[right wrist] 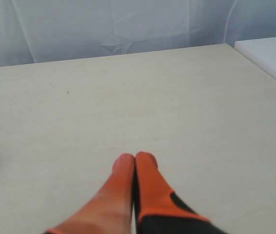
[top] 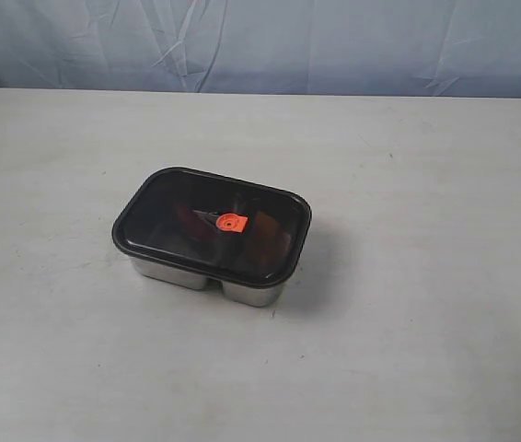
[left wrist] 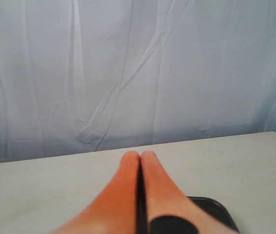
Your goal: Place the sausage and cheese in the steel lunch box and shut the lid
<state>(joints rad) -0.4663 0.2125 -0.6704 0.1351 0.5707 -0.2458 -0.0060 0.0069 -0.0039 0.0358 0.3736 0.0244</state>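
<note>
Matte pale table point(top: 408, 350), creased grey-blue drape point(top: 334, 46) behind box, shiny round-cornered steel box point(top: 164, 273) mid-table, smoky lid point(top: 164, 216) seated on it — orange tab point(top: 231, 222) at lid's centre, left gripper point(left wrist: 140, 155) and right gripper point(right wrist: 134, 157) — both orange, pressed closed, empty.

Premises resembled lab-type test bench. Plain pale table point(top: 445, 350) served as work surface; wrinkled pale-blue cloth backdrop point(top: 353, 41) hung just behind table's far edge. Separate white surface point(right wrist: 274, 56) stood beside table's corner.
</note>
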